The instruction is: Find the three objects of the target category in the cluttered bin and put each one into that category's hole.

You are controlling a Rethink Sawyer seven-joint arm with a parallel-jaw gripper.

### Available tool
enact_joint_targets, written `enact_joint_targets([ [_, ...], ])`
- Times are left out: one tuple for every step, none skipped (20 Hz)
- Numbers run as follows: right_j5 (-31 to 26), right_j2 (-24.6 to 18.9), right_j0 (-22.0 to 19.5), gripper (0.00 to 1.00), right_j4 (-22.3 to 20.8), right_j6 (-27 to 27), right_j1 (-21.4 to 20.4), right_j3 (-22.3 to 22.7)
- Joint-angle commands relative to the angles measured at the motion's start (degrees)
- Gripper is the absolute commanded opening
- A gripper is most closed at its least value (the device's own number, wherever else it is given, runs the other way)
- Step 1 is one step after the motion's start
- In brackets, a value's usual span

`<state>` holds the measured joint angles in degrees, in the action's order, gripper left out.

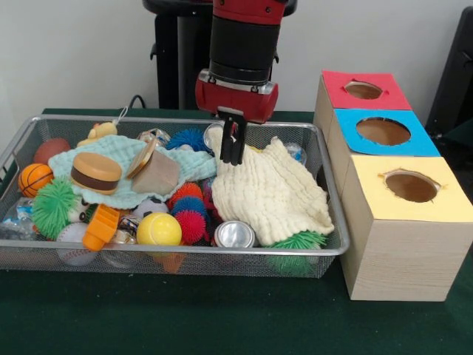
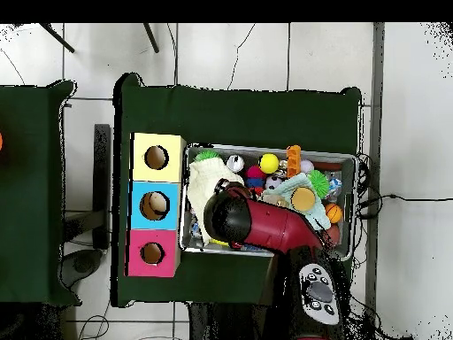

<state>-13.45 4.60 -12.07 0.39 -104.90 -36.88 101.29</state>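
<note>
The cluttered bin (image 1: 185, 251) is a wide wire-mesh tray on the green table; it also shows in the overhead view (image 2: 265, 149). My gripper (image 1: 232, 159) hangs over the bin's back middle. Its black fingers stand close together on the upper left edge of a cream cloth (image 1: 270, 194), which lies over the bin's right half. Three wooden boxes with holes stand to the right: red (image 1: 362, 90), blue (image 1: 384, 132) and yellow (image 1: 411, 186). In the overhead view the arm (image 2: 257, 221) hides the gripper.
The bin holds a yellow ball (image 1: 158, 229), a basketball (image 1: 34, 179), a toy burger (image 1: 96, 172), a green spiky ball (image 1: 53, 207), red spiky balls (image 1: 191, 222), a can (image 1: 234, 234) and a teal cloth (image 1: 126, 159). The pedestal stands behind the bin.
</note>
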Motion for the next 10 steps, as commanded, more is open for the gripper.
enact_joint_targets([
  [-3.22,-5.71,-2.22,0.00,0.07,-5.48,0.75,2.95],
  [-2.47,-5.84,-2.45,0.00,-0.17,-5.40,1.25,2.84],
  [-1.71,-5.98,-2.68,0.00,-0.41,-5.32,1.75,2.72],
  [-0.93,-6.04,-2.86,0.00,-0.66,-5.29,2.38,2.55],
  [-0.17,-5.91,-2.85,0.00,-0.90,-5.34,3.05,2.20],
  [0.50,-5.83,-2.88,0.00,-1.12,-5.39,3.63,1.94],
  [1.10,-5.58,-2.76,0.00,-1.25,-5.58,4.14,1.67],
  [1.62,-5.52,-2.77,0.00,-1.37,-5.72,4.47,1.61],
  [2.15,-5.46,-2.79,0.00,-1.48,-5.85,4.81,1.54],
  [2.28,-5.51,-2.89,0.00,-1.54,-5.83,4.95,1.54],
])
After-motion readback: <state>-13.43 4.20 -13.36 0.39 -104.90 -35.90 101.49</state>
